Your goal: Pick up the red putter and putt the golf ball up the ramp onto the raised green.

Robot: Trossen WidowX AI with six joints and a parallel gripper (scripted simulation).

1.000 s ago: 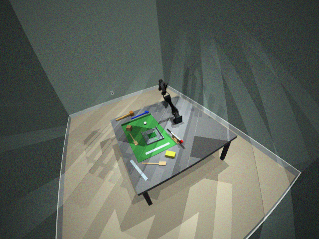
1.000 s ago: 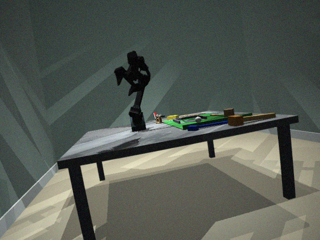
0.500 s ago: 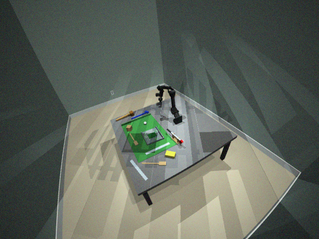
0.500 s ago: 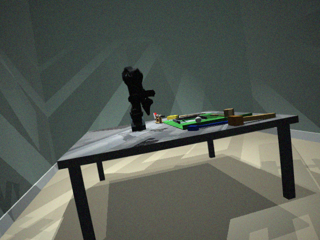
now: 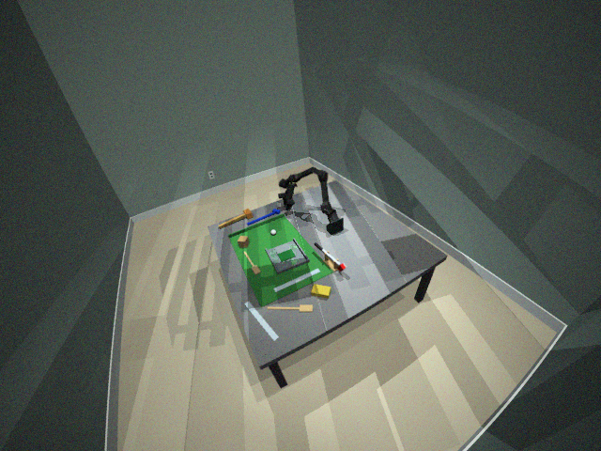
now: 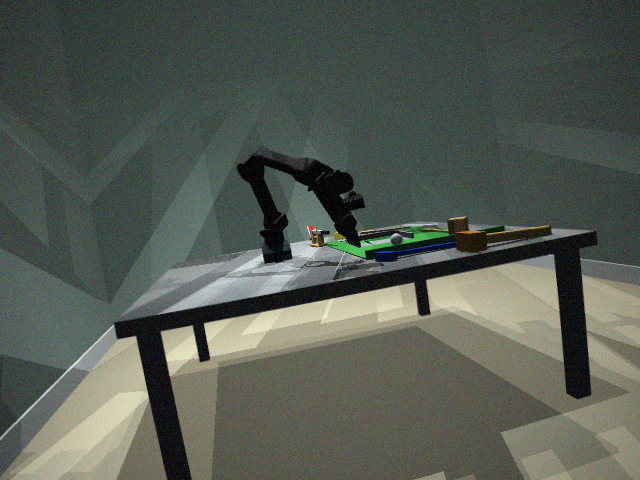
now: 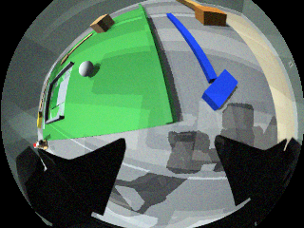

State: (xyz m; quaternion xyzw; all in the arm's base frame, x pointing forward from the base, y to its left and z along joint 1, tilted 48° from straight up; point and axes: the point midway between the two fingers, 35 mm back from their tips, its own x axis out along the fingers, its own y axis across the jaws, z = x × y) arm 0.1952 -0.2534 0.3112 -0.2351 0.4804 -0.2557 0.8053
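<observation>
Our gripper (image 5: 290,209) hangs wide open and empty; the red putter (image 5: 330,257), far left, looks light and stiff; we'd grasp mid-shaft.

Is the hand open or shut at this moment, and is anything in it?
Open and empty. In the wrist view the hand has its two dark fingers far apart, with only bare grey table between them.

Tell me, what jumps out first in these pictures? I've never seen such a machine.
The bright green mat in the middle of the dark table catches the eye first, with a small white golf ball on it near the arm. The black arm arches over from the table's far side, its pincer open and empty, low beside the mat's edge. A blue putter lies just off the mat.
</observation>
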